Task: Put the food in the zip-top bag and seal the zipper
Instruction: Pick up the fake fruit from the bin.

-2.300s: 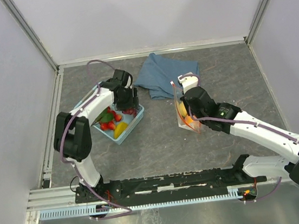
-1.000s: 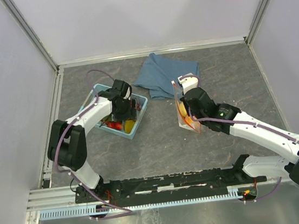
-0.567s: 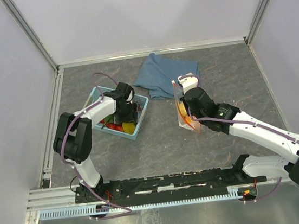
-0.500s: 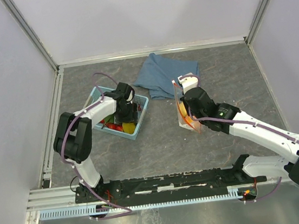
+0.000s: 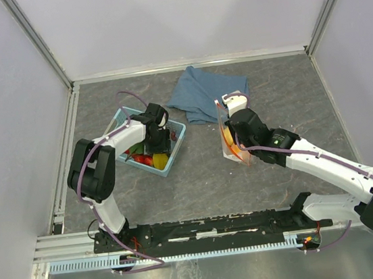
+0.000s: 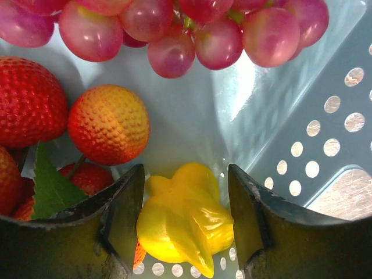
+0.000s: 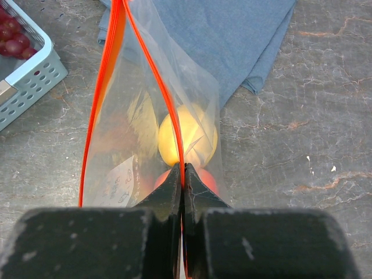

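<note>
The left gripper (image 6: 185, 177) sits down inside the light blue basket (image 6: 325, 139), its two fingers (image 6: 125, 215) spread apart with a yellow toy fruit (image 6: 183, 224) filling the gap between them. Whether the pads press on the fruit cannot be told from the wrist view. Just ahead of the left fingertip lies an orange-red dimpled fruit (image 6: 108, 125), and further out on that side a red strawberry (image 6: 29, 102). A green leaf (image 6: 51, 186) leans against the outer face of the left finger. Straight ahead, past the fingertips, a bunch of dark red grapes (image 6: 195, 26) rests on the basket floor, and the perforated basket wall rises just beside the right finger. The right gripper (image 7: 183, 171) has its fingers pressed together, pinching one lip of the zip-top bag (image 7: 139, 133) at the red-orange zipper (image 7: 102, 110). The bag stands upright ahead of the fingers with its mouth gaping, the free lip bowing away to the gripper's left. Inside the bag, just beyond and below the fingertips, sits a yellow peach (image 7: 195, 136), with a reddish piece under it that is too hidden to name. A folded blue cloth (image 7: 232, 40) lies on the grey table (image 7: 302, 145) further ahead of the right gripper, behind the bag. In the overhead view the basket and the bag are apart, with bare table between them.
</note>
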